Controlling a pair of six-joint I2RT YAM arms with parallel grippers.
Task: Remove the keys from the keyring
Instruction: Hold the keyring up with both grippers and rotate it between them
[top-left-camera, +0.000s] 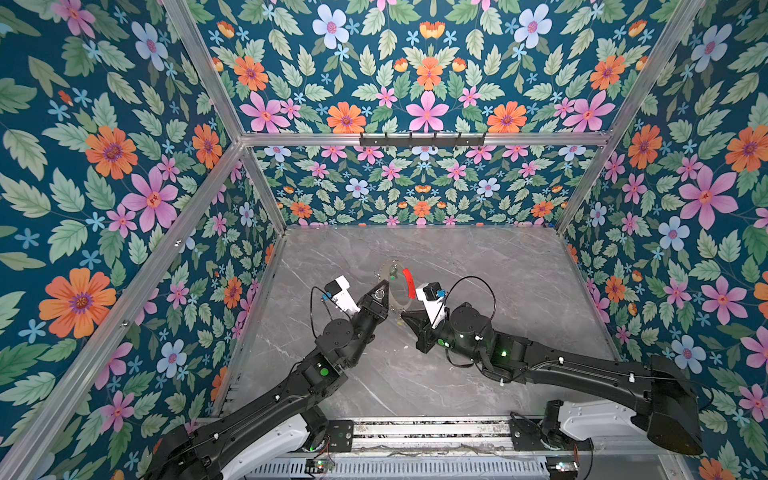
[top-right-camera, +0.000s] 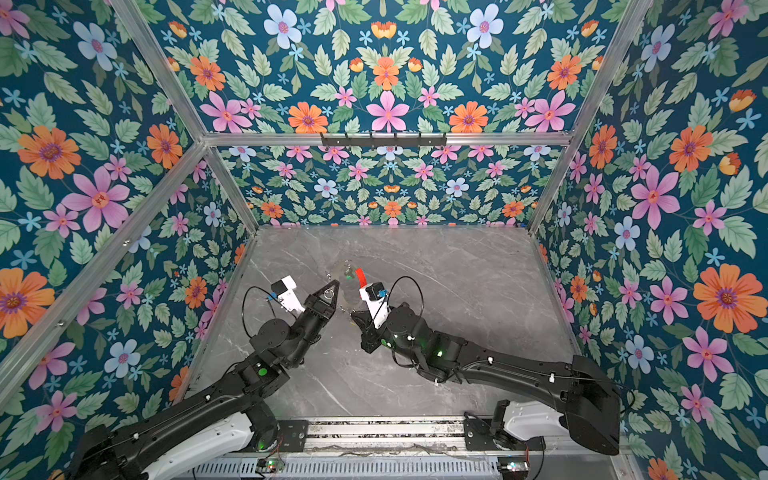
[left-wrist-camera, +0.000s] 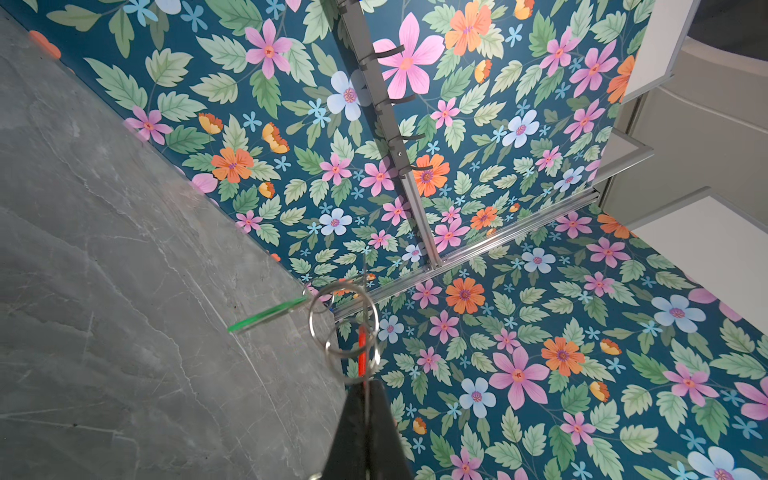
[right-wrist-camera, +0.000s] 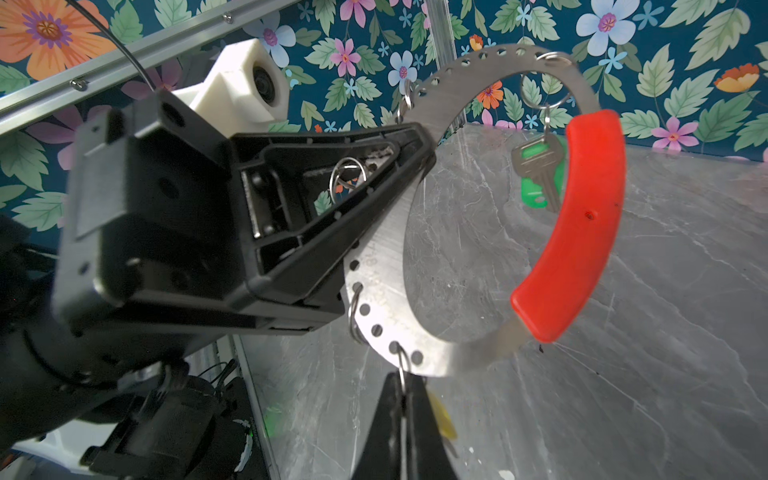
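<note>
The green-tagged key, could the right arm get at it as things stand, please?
Probably not yet: the right pincer is shut on a wire loop on the keyring, and the green-tagged key hangs across the ring beside the red sleeve. Otherwise the way looks free.

Floral wallpaper walls (top-left-camera: 424, 83) (teal, aluminium-framed) surround a grey marble-patterned tabletop (top-left-camera: 478, 257), evenly lit.

Everything's looking bright and evenly lit, with only soft shadows falling on the table (top-left-camera: 498, 291). The keyring (top-left-camera: 409, 283) is smearing into a faint ghost in both top views, and the frame rails (top-left-camera: 203, 68) are bowing toward the edges. Up close, my right gripper (right-wrist-camera: 402, 386) is going soft and the green tag (left-wrist-camera: 266, 313) is streaking.
</note>
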